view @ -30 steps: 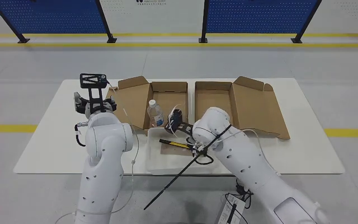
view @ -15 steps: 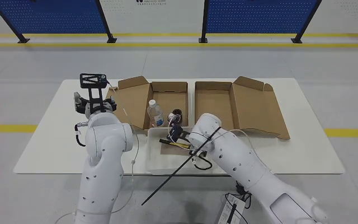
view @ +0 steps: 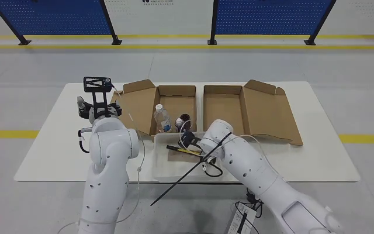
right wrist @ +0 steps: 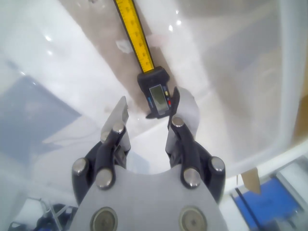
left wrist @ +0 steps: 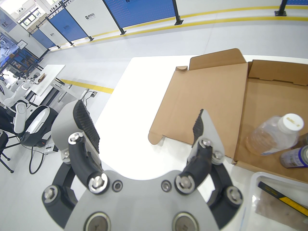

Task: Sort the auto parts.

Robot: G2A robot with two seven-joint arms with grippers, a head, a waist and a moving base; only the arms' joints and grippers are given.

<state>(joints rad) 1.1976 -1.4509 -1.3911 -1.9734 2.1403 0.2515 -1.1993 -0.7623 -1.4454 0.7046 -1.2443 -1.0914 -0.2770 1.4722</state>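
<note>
Big white table (view: 47, 146), two open cardboard boxes (view: 175, 102) beyond the right pincer (right wrist: 149, 96), and a clear plastic tray (view: 163, 167) directly beneath it. The caliper (right wrist: 138, 46) lies flat on the tray floor, its black head sitting between the spread fingers and the long bar running away past the tips. So the right pincer is released with nothing in it yet, while the left pincer (left wrist: 139, 108) is also spread wide and empty, hanging over bare table with a box flap just beyond it. My worry is that the head looks off-centre, close against one finger with the other finger apart from it, so closing could shove or twist it instead of pinching it. Grabbing a long tool by one end also means the far end will probably sag or swing and clip the tray wall. The caliper itself has a yellow ruler strip with black tick marks, a chunky black slider, a small grey screen and tiny coloured buttons beside it.
</note>
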